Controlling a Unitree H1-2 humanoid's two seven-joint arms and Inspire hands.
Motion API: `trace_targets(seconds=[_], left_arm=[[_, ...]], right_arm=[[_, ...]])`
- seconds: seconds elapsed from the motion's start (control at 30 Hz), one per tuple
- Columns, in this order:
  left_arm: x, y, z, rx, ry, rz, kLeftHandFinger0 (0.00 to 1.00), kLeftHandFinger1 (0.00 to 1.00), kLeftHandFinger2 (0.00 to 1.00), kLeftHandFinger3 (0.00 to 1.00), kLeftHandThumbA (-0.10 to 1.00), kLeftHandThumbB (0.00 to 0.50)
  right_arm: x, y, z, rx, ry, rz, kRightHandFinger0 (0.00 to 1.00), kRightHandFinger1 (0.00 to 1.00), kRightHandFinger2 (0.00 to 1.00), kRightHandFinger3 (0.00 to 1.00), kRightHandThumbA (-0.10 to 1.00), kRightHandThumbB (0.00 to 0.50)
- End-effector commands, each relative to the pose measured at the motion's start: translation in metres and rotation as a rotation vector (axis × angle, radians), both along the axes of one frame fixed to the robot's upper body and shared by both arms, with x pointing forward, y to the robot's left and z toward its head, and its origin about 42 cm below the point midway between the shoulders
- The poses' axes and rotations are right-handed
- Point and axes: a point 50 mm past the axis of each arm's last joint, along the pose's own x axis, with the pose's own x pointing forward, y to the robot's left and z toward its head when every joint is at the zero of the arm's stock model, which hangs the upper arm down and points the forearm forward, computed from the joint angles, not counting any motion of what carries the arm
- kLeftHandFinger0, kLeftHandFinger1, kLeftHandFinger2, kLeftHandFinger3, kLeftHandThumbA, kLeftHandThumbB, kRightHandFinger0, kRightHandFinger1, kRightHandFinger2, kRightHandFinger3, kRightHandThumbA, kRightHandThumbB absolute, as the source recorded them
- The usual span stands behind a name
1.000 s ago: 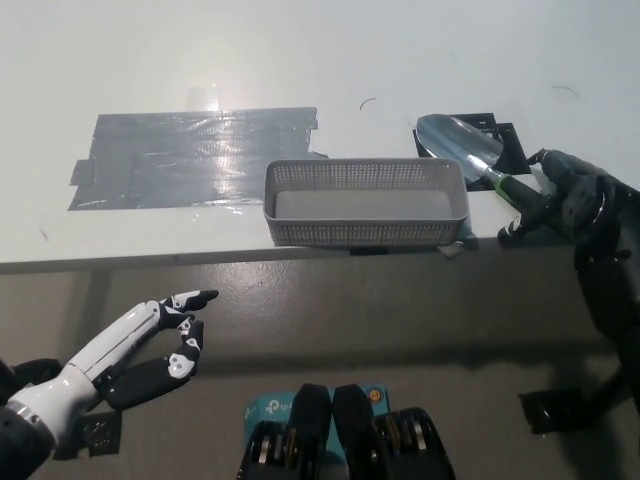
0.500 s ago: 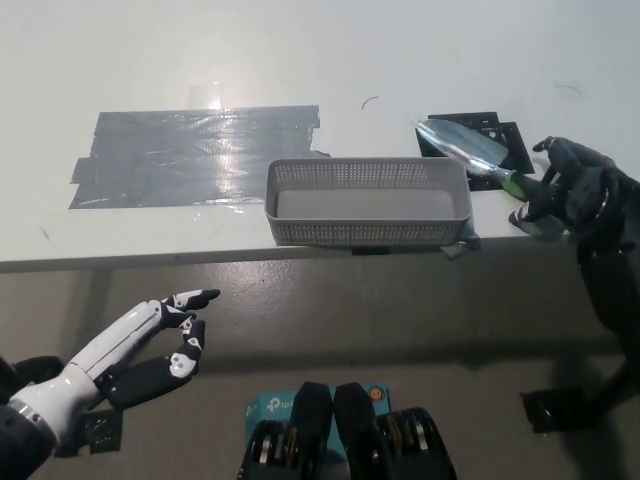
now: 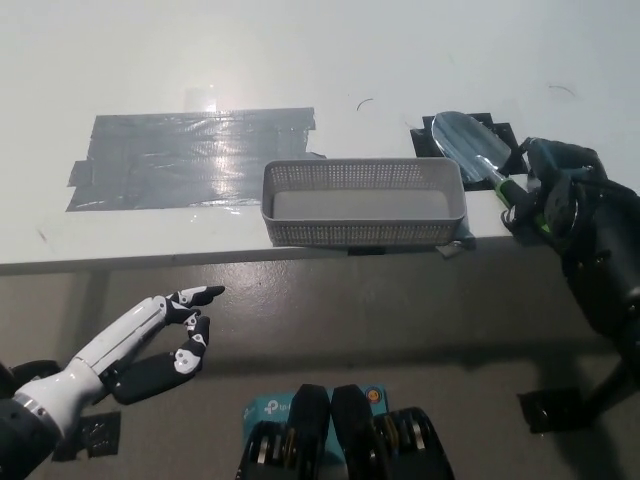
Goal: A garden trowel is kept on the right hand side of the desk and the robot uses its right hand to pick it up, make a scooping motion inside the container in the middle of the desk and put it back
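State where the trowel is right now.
Head view: the trowel is at the right side of the desk, just right of the grey basket, its handle held by the black right hand.

The black right hand (image 3: 560,190) at 3 o'clock is clenched around the trowel (image 3: 472,148). The white left hand (image 3: 160,340) hangs at 8 o'clock, fingers apart.

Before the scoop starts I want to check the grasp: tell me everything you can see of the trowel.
The trowel has a shiny, metal-looking scoop blade and a handle showing a little green. The right robot hand is closed round the handle, hiding most of it. The blade points away from the robot, over a black patch right of the basket. Lifted or resting: unclear.
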Motion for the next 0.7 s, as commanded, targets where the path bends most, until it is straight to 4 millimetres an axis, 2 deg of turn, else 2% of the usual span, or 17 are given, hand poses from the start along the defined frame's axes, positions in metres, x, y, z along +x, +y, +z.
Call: trace_targets(seconds=[0.0, 0.03, 0.13, 0.2, 0.23, 0.27, 0.3, 0.33, 0.37, 0.4, 0.43, 0.47, 0.5, 0.53, 0.57, 0.6, 0.67], left_arm=[[0.004, -0.002, 0.017, 0.013, -0.056, -0.027, 1.00, 1.00, 1.00, 1.00, 1.00, 0.286], [0.004, -0.002, 0.017, 0.014, -0.056, -0.028, 1.00, 1.00, 1.00, 1.00, 1.00, 0.279], [0.004, -0.003, 0.016, 0.004, -0.053, -0.029, 1.00, 1.00, 1.00, 1.00, 1.00, 0.267], [0.004, -0.002, 0.015, 0.011, -0.055, -0.035, 1.00, 1.00, 1.00, 1.00, 1.00, 0.265], [0.003, -0.002, 0.015, 0.013, -0.056, -0.037, 1.00, 1.00, 1.00, 1.00, 1.00, 0.266], [0.004, -0.003, 0.015, 0.013, -0.061, -0.040, 1.00, 1.00, 1.00, 1.00, 1.00, 0.262], [0.003, -0.003, 0.017, 0.032, -0.067, -0.038, 1.00, 1.00, 1.00, 1.00, 1.00, 0.253], [0.004, -0.003, 0.017, 0.032, -0.067, -0.038, 1.00, 1.00, 1.00, 1.00, 1.00, 0.258], [0.004, -0.003, 0.016, 0.031, -0.067, -0.038, 1.00, 1.00, 1.00, 1.00, 1.00, 0.258], [0.004, -0.002, 0.017, 0.035, -0.075, -0.041, 1.00, 1.00, 1.00, 1.00, 1.00, 0.258], [0.004, -0.002, 0.018, 0.039, -0.067, -0.035, 1.00, 1.00, 1.00, 1.00, 1.00, 0.272], [0.004, -0.002, 0.018, 0.035, -0.061, -0.036, 1.00, 1.00, 1.00, 1.00, 1.00, 0.273], [0.004, -0.002, 0.018, 0.038, -0.064, -0.036, 1.00, 1.00, 1.00, 1.00, 1.00, 0.268], [0.004, -0.001, 0.019, 0.042, -0.068, -0.036, 1.00, 1.00, 1.00, 1.00, 1.00, 0.265], [0.004, -0.001, 0.019, 0.042, -0.067, -0.036, 1.00, 1.00, 1.00, 1.00, 1.00, 0.273], [0.004, -0.002, 0.019, 0.042, -0.063, -0.035, 1.00, 1.00, 1.00, 1.00, 1.00, 0.302], [0.002, -0.001, 0.019, 0.044, -0.061, -0.034, 1.00, 1.00, 1.00, 1.00, 1.00, 0.313]], right_arm=[[-0.009, -0.007, -0.028, -0.008, 0.039, -0.011, 0.97, 0.89, 0.91, 0.96, 0.26, 0.000], [-0.010, -0.007, -0.029, 0.005, 0.032, -0.017, 0.53, 0.55, 0.68, 0.90, 0.21, 0.000], [-0.011, -0.008, -0.033, 0.004, 0.023, -0.027, 0.49, 0.52, 0.63, 0.87, 0.22, 0.000], [-0.013, -0.009, -0.038, 0.017, 0.022, -0.045, 0.21, 0.25, 0.42, 0.77, 0.21, 0.000], [-0.013, -0.010, -0.040, 0.022, 0.025, -0.051, 0.32, 0.37, 0.52, 0.81, 0.18, 0.000], [-0.015, -0.011, -0.044, 0.001, 0.022, -0.041, 0.20, 0.23, 0.39, 0.77, 0.18, 0.000], [-0.016, -0.011, -0.044, -0.002, 0.019, -0.033, 0.14, 0.18, 0.36, 0.72, 0.17, 0.000], [-0.016, -0.009, -0.046, -0.006, 0.028, -0.037, 0.03, 0.10, 0.30, 0.69, 0.09, 0.000], [-0.016, -0.007, -0.047, -0.012, 0.042, -0.043, 0.01, 0.08, 0.28, 0.69, 0.01, 0.000], [-0.015, -0.006, -0.048, -0.007, 0.040, -0.051, 0.00, 0.06, 0.27, 0.74, -0.04, 0.000], [-0.016, -0.004, -0.051, -0.004, 0.042, -0.054, 0.02, 0.09, 0.29, 0.90, -0.03, 0.000], [-0.016, -0.003, -0.053, 0.021, 0.048, -0.068, 0.23, 0.31, 0.45, 0.95, 0.02, 0.000], [-0.017, -0.002, -0.055, 0.027, 0.042, -0.073, 0.34, 0.38, 0.50, 0.91, 0.05, 0.000], [-0.018, -0.001, -0.057, 0.030, 0.035, -0.075, 0.51, 0.57, 0.66, 0.90, 0.07, 0.000], [-0.019, -0.001, -0.059, 0.029, 0.034, -0.078, 0.45, 0.50, 0.62, 0.83, 0.07, 0.000], [-0.020, -0.001, -0.062, 0.014, 0.035, -0.081, 0.24, 0.31, 0.49, 0.79, 0.07, 0.000], [-0.021, 0.000, -0.067, 0.030, 0.037, -0.101, 0.07, 0.14, 0.39, 0.83, 0.08, 0.000]])
